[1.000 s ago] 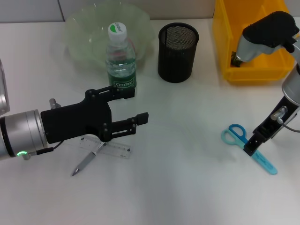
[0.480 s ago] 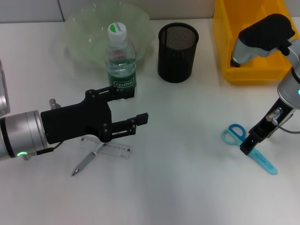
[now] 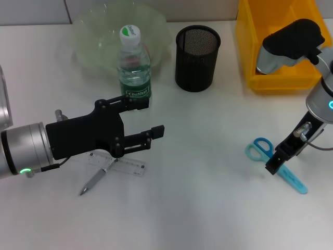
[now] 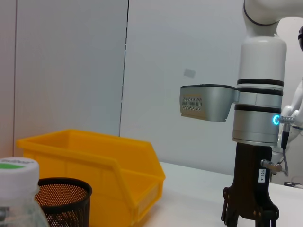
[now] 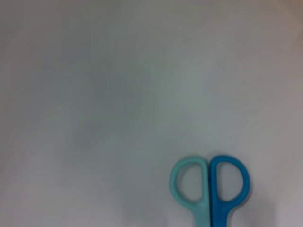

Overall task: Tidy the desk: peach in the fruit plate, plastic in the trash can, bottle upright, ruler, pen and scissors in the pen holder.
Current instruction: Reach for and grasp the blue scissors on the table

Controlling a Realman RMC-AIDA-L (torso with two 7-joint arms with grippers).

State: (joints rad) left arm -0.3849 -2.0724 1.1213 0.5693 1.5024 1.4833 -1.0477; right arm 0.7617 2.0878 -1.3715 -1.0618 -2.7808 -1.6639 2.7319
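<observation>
Fruit plate: translucent pale green bowl, far left of desk; pinkish form visible through its wall behind the bottle, identity not discernible.

Bottle: clear plastic, green label, white-and-green cap; upright, just in front of the fruit plate. Cap also visible at the edge of the left wrist view.

Pen holder: black mesh cup, upright, between bottle and yellow bin; interior shows only mesh, no contents seen.

Yellow bin: far right of desk; interior largely hidden by the right arm, contents not discernible.

Ruler: clear plastic, flat on desk, partly under the left gripper.

Pen: silver-grey, flat on desk, lying across the ruler's middle, tip pointing toward the near left.

Scissors: one pale teal loop, one blue loop, blades closed, flat on desk at right, well apart from the pen holder. Loops seen side by side in the right wrist view.

Left gripper: black, held above the desk between bottle and ruler; fingers spread apart, nothing between them.

Right gripper: pointing down over the scissors' middle, at or just above the blades; fingers spread apart, contact cannot be told.
</observation>
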